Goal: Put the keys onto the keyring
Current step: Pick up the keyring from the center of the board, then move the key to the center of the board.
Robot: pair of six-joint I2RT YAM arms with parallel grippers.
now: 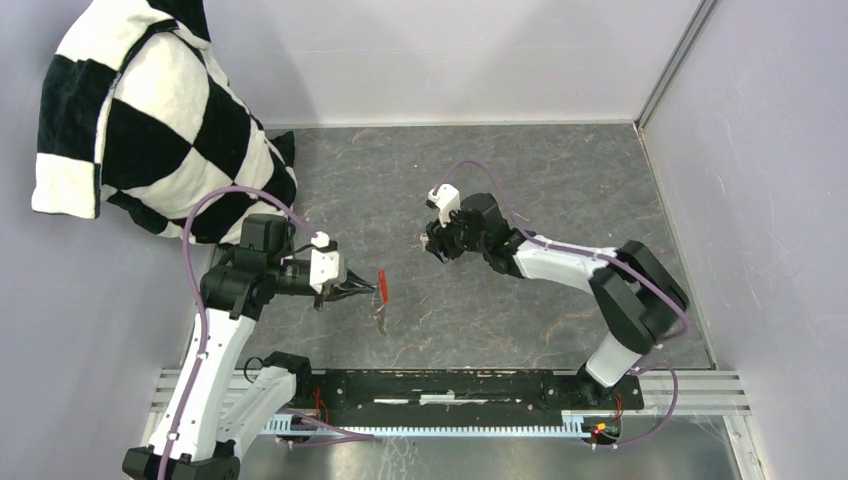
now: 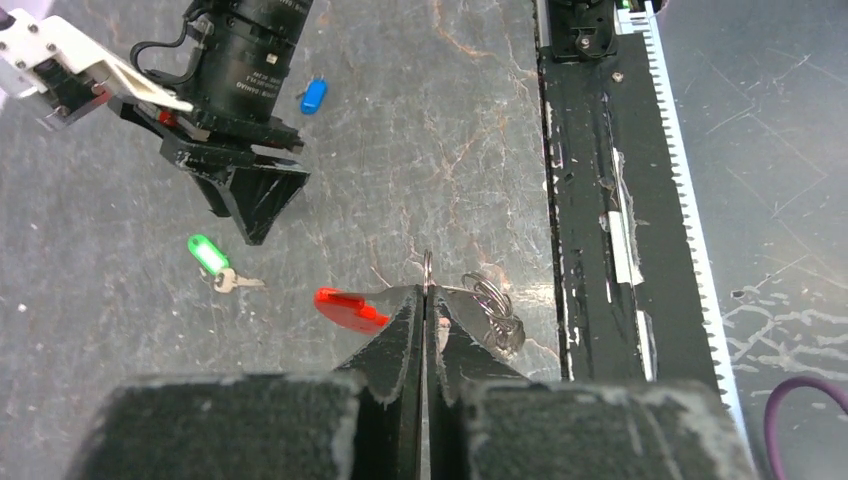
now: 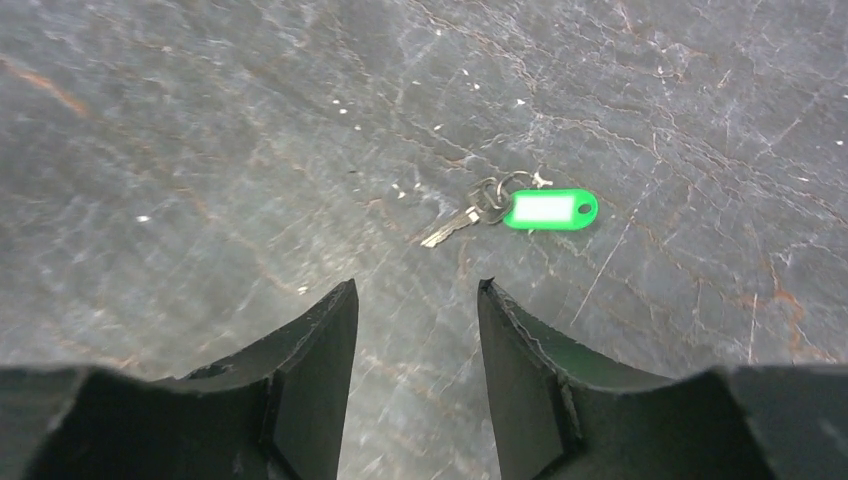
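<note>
- The left gripper (image 2: 425, 300) is pinching the keyring (image 2: 427, 265) with its jaws pressed tight together, so the thin ring is standing edge-up above the fingertips. This looks like a way of presenting it as a target for threading.
- The red tag (image 2: 348, 308) is hanging off to one side of the fingers and the grey chain (image 2: 495, 308) to the other, which is leaving the top of the ring bare.
- The right gripper (image 3: 415, 290) is hovering over the table (image 1: 520, 170) with its jaws standing apart and nothing between them.
- The green key (image 3: 545, 210) is lying flat just ahead of those fingertips and slightly off to one side, blade pointing away from its plastic head. A pickup seems to be lining up.
- The blue key (image 2: 313, 96) is lying further out, beyond the right arm and well apart from the green one.
- Room looks generous: bare tabletop is surrounding both keys, and open space is separating the two grippers.
- The black rail (image 2: 585, 250) is running close beside the held ring, and the checkered pillow (image 1: 150, 120) is filling the far left corner, well clear.
</note>
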